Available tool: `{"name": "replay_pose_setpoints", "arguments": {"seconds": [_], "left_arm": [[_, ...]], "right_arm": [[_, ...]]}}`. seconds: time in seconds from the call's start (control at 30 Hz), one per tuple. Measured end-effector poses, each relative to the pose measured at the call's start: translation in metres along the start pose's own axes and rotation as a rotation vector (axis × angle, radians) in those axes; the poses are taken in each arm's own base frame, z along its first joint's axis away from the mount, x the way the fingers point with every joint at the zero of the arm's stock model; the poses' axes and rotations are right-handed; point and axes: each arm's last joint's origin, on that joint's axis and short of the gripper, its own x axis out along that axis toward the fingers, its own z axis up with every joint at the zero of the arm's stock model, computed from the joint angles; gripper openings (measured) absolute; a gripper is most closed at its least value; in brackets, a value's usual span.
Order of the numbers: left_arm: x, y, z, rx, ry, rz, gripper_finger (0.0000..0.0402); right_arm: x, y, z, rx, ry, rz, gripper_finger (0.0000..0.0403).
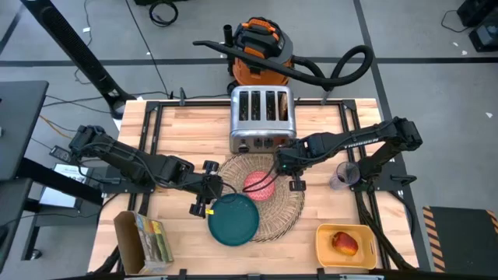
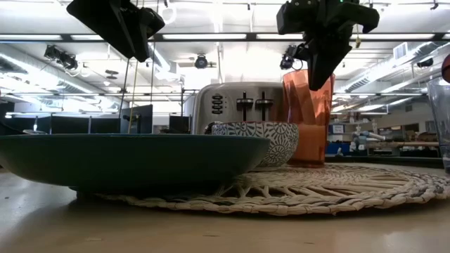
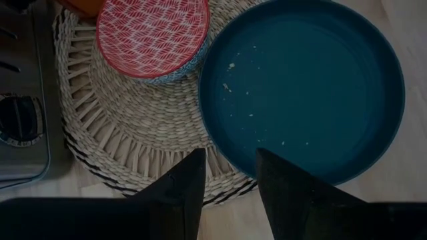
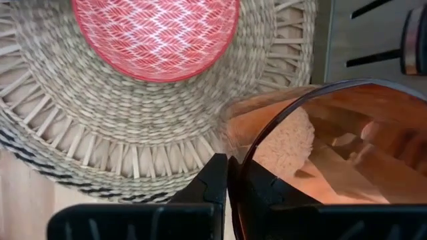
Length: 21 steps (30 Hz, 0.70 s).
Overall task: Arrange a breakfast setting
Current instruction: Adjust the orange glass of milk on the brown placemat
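The translucent orange cup (image 4: 313, 153) stood at the far edge of the woven straw placemat (image 1: 284, 214), just in front of the toaster (image 1: 262, 117), and my right gripper (image 4: 229, 180) was closed on its rim, one finger inside the wall and one outside. The pink-red bowl (image 1: 259, 185) sat just beside the cup on the mat's middle, and the dark teal plate (image 1: 233, 220) overlapped the mat's near-left edge. My left gripper (image 3: 227, 177) hung above the plate's edge with its fingers partly apart, holding nothing. The apple (image 1: 345, 243) lay in the yellow tray (image 1: 327, 249) at the table's near-right corner. The step in hand was judged to be cup placement; the next move called for releasing the rim and lifting clear without tipping the cup.
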Motion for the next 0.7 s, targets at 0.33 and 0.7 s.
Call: {"name": "replay_pose_setpoints", "arguments": {"seconds": [0.33,0.7], "left_arm": [[0.0001,0.0,0.0,-0.006,0.0,0.0,0.0139],[0.0,0.0,0.0001,-0.008,0.0,0.0,0.0139]], "right_arm": [[0.0,-0.0006,-0.0001,-0.025,0.001,-0.02,0.0038],[-0.0001,-0.0016,0.0003,-0.022,-0.004,-0.054,0.0102]]}}
